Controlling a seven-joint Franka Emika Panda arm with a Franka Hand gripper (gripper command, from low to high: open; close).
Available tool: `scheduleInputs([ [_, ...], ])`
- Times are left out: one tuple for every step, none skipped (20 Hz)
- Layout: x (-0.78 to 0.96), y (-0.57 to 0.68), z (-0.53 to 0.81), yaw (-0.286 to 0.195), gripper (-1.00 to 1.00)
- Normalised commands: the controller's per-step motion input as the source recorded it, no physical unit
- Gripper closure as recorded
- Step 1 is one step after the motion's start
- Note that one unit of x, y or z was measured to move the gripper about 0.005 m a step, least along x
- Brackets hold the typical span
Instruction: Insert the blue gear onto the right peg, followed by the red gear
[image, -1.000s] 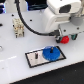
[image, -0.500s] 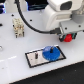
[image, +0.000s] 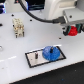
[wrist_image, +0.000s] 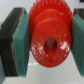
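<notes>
Two gears are in view, one of each colour. The blue gear (image: 50, 52) lies flat on the black-rimmed grey plate (image: 35, 59), toward the exterior view's right end of it. Its raised hub shows at the centre, and the thicker pin cannot be made out there, so whether the gear is seated on it cannot be told from these pictures. One thin, short pin (image: 37, 54) stands on the plate beside the blue gear, toward the exterior view's left.

The red gear (wrist_image: 50, 35) is up off the surface (image: 20, 47), caught in the jaws (wrist_image: 48, 39) of the single arm (image: 62, 9). In the exterior view it shows only as a small red patch (image: 73, 29) under the white wrist, above and to the exterior view's right of the plate, well apart from the blue gear.

The wrist view fills with the red gear: teeth around its rim, a raised hub and a dark centre hole facing the camera. Two teal pads (wrist_image: 21, 42) on dark fingers press against opposite sides of its toothed edge. The jaws are spread only as wide as the gear itself, pinching it between them.

One small cream-coloured block (image: 18, 27) with dark markings stands on the white surface, well away from the plate toward the exterior view's left
</notes>
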Motion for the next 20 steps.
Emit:
scheduleInputs([
  [0.53,-0.43,0.39,0.000,1.00],
  [0.54,-0.46,0.49,0.000,1.00],
  [0.53,-0.47,0.42,0.000,1.00],
  [0.53,-0.51,0.46,0.000,1.00],
  [0.52,-0.51,0.43,0.000,1.00],
  [0.52,-0.46,0.40,0.000,1.00],
  [0.51,-0.47,0.41,0.000,1.00],
  [0.51,-0.47,0.37,0.000,1.00],
  [0.53,-0.47,0.29,0.000,1.00],
  [0.52,-0.47,0.30,0.000,1.00],
  [0.50,-0.42,0.18,0.000,1.00],
  [0.50,-0.52,0.16,0.000,1.00],
  [0.51,-0.42,0.20,0.000,1.00],
  [0.53,-0.42,0.13,0.000,1.00],
  [0.55,-0.39,0.15,0.000,1.00],
  [0.57,-0.33,0.09,0.000,1.00],
  [0.61,-0.28,0.03,0.000,1.00],
  [0.61,-0.25,0.02,0.000,1.00],
  [0.59,-0.23,0.03,0.000,1.00],
  [0.55,-0.22,0.00,0.000,1.00],
])
